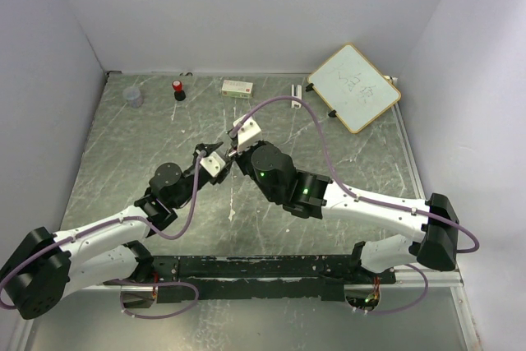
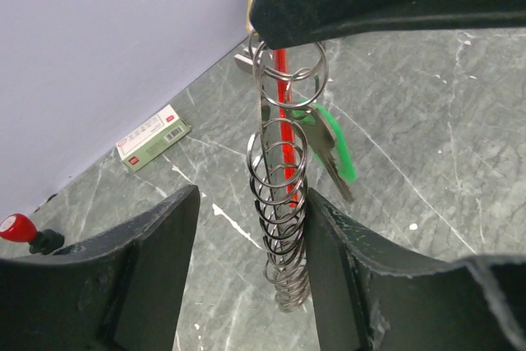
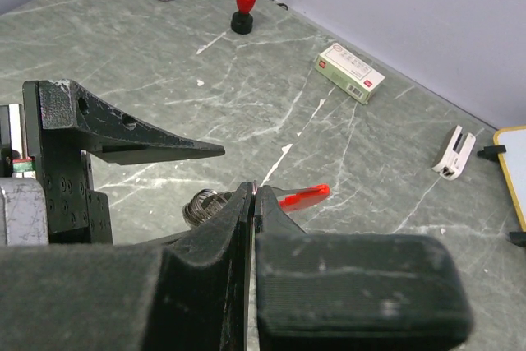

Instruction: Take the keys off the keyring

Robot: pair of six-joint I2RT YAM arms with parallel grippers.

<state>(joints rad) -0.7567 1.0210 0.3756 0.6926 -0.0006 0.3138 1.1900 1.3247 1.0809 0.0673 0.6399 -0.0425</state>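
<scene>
From above: left gripper point(image 1: 215, 159) and right gripper point(image 1: 237, 145) nose to nose over the middle of the green marbled table point(image 1: 123, 145), well apart from the whiteboard point(image 1: 353, 88), small box point(image 1: 237, 87) and red-handled stamp point(image 1: 178, 88) along the far wall. Too small here to make out the catch between them, or how far open either pincer is. From the left wrist: keyring point(image 2: 283, 195), a dull silver stack of wire loops, hanging upright in mid-air from the right gripper's black pad above, clear of the table. Behind it the red key point(image 2: 282, 71) and, off to the right, the green key point(image 2: 343, 158), both dangling from the upper loops. Left gripper's fingers point(image 2: 148, 269) spread wide to either side of the coil, gripping nothing, the right-hand one just beside or perhaps brushing the lower loops; hard to say which. Probably posed that way to close on the hanging bunch and steady it. From the right wrist: right gripper pressed fully together on one thin loop at the very tips, red key poking out just past them, rest of the coil bunched below and to the left. Held high, by the look of it, to let the keys hang free and give the other arm room. Apparently no key off the ring yet.
</scene>
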